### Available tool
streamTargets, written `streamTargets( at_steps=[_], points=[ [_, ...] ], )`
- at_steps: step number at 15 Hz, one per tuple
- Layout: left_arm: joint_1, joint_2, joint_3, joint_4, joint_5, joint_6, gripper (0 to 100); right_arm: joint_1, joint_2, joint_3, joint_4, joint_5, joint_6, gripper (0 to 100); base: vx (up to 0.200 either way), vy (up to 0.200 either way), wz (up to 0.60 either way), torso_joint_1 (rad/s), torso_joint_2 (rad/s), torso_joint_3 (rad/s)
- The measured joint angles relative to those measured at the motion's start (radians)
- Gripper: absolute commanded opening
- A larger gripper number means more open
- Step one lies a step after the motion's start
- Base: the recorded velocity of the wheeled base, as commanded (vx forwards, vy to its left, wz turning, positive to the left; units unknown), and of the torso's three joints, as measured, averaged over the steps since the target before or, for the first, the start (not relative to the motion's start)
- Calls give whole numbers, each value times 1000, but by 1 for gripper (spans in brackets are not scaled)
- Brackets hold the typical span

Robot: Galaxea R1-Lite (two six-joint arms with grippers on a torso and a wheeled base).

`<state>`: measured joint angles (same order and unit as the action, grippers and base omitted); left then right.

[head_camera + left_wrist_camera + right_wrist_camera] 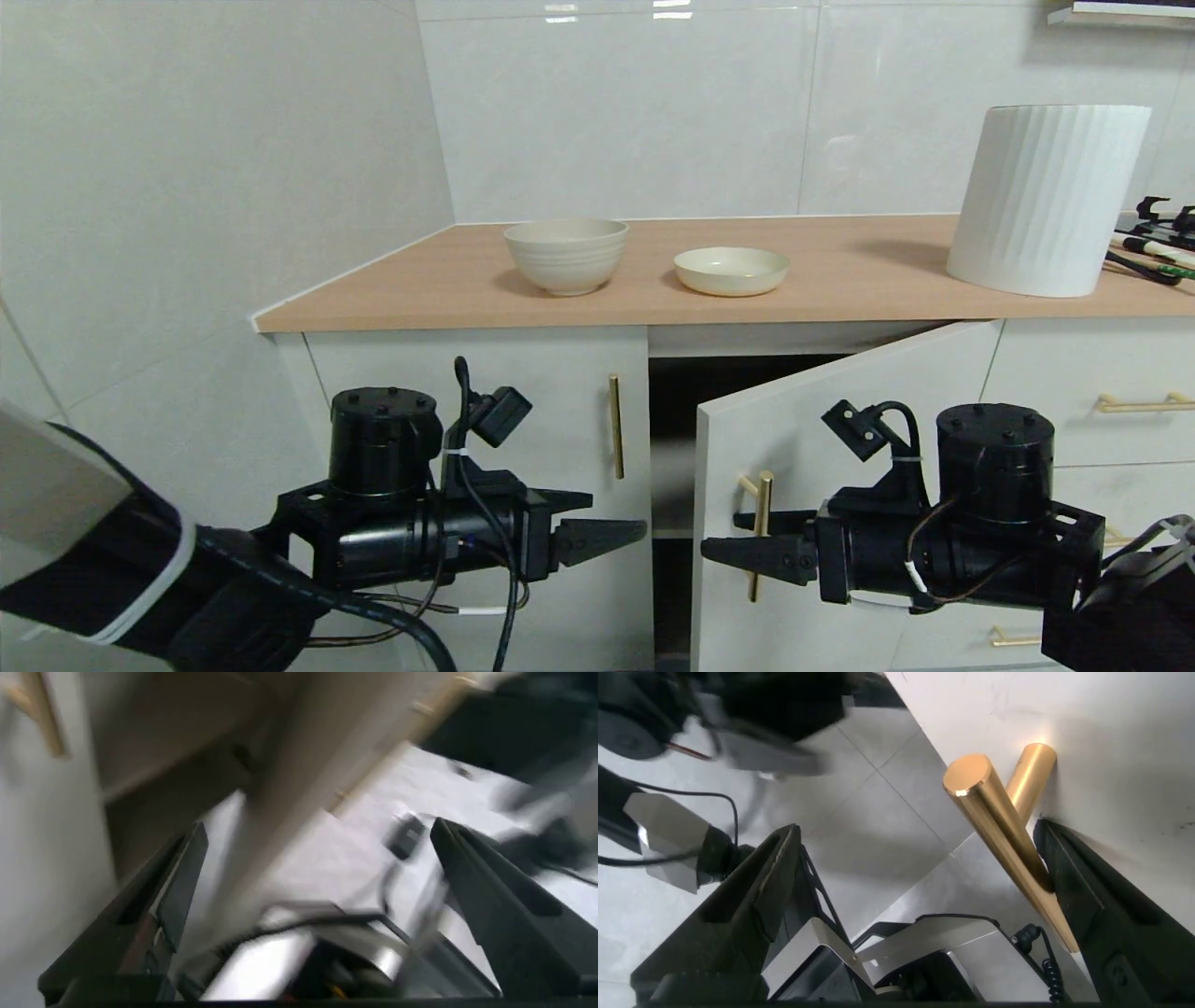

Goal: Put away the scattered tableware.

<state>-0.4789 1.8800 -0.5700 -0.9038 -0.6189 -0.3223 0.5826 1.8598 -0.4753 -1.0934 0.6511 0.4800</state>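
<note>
A cream ribbed bowl (566,254) and a shallow cream dish (731,270) stand on the wooden countertop (420,280). Below it, the right cabinet door (840,411) hangs partly open, showing a dark interior. My right gripper (721,534) is open at that door's gold handle (761,532). In the right wrist view the handle (999,821) lies between the fingers of the right gripper (915,831), close to one of them. My left gripper (616,515) is open in front of the shut left door, facing the gap. The left wrist view has the left gripper (318,831) with the door edge beyond its fingers.
A tall white ribbed container (1050,199) stands at the counter's right, with several utensils (1153,247) beyond it. The left door has its own gold handle (614,427). Drawers with gold pulls (1144,403) sit to the right. A tiled wall closes off the left side.
</note>
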Motion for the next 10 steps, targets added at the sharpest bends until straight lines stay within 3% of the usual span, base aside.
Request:
streamTargets(
  at_steps=[1,3,10],
  points=[
    [-14,32,-1,-39,39,-4,0,0,0,0,0,0,0,100,0,0,0,0,0,0],
    [-27,79,-6,-76,67,-25,0,0,2,2,0,0,0,100,0,0,0,0,0,0],
    [-32,208,-91,-217,72,-26,0,0,8,8,1,0,-1,100,0,0,0,0,0,0]
  ],
)
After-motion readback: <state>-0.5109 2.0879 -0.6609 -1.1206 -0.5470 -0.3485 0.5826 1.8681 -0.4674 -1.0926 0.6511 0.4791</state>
